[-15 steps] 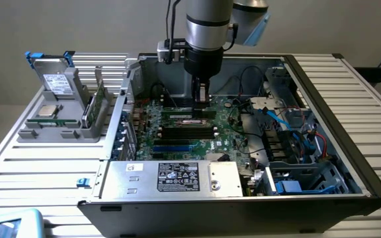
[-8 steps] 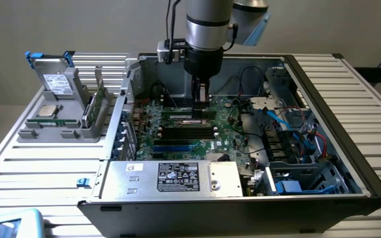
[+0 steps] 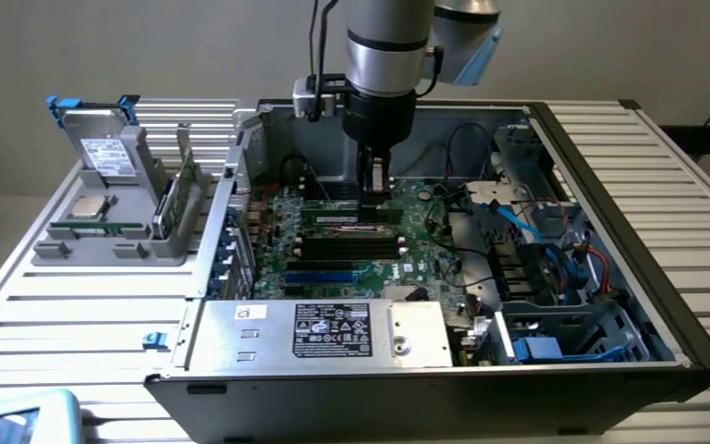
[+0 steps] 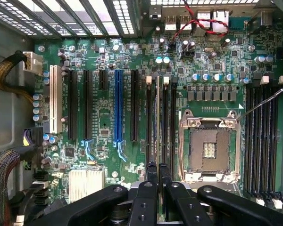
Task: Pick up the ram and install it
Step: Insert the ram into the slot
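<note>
My gripper point(image 3: 377, 196) reaches straight down into the open computer case, over the memory slots of the motherboard point(image 3: 417, 268). The ram point(image 3: 336, 215) is a thin green stick with a pale label, standing on edge along one slot. In the wrist view the ram point(image 4: 158, 117) shows edge-on as a pale thin line between black slots point(image 4: 149, 117). The two black fingers point(image 4: 152, 175) of the gripper point(image 4: 158, 168) are shut on its near end, one on each side. Whether the stick is fully seated in the slot cannot be told.
A grey holder point(image 3: 108, 208) with other parts stands outside the case at the exterior view's left. The power supply point(image 3: 330, 331) fills the case's front. Cables and drive bays point(image 3: 540, 240) crowd the exterior view's right. The CPU socket point(image 4: 210, 146) and a blue slot point(image 4: 118, 106) flank the memory slots.
</note>
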Controlling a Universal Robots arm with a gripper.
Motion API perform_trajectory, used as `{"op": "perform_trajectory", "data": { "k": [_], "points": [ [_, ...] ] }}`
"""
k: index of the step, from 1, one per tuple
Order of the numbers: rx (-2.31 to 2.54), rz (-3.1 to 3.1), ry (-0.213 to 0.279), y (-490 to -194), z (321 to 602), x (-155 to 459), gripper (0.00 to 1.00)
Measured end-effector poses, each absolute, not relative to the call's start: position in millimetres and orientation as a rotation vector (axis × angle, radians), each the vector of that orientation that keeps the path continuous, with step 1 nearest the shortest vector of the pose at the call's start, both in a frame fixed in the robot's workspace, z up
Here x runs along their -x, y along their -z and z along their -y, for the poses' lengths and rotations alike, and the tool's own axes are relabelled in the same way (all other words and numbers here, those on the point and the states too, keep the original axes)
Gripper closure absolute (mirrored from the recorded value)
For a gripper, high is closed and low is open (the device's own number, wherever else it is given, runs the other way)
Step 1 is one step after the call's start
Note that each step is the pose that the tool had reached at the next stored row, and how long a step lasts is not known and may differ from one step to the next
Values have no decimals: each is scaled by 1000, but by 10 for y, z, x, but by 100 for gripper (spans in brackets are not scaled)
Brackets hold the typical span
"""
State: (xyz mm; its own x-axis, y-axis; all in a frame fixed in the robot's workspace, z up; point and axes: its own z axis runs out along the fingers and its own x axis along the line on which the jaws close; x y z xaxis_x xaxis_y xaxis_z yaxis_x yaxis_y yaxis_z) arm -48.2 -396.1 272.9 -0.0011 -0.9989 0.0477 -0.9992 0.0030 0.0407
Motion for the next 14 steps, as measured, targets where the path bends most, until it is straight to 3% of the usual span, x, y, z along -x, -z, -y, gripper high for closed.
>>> {"op": "perform_trajectory", "data": {
  "k": [14],
  "points": [
    [-2157, 2196, -19, -2647, 3981, 482, 87]
  ]
}}
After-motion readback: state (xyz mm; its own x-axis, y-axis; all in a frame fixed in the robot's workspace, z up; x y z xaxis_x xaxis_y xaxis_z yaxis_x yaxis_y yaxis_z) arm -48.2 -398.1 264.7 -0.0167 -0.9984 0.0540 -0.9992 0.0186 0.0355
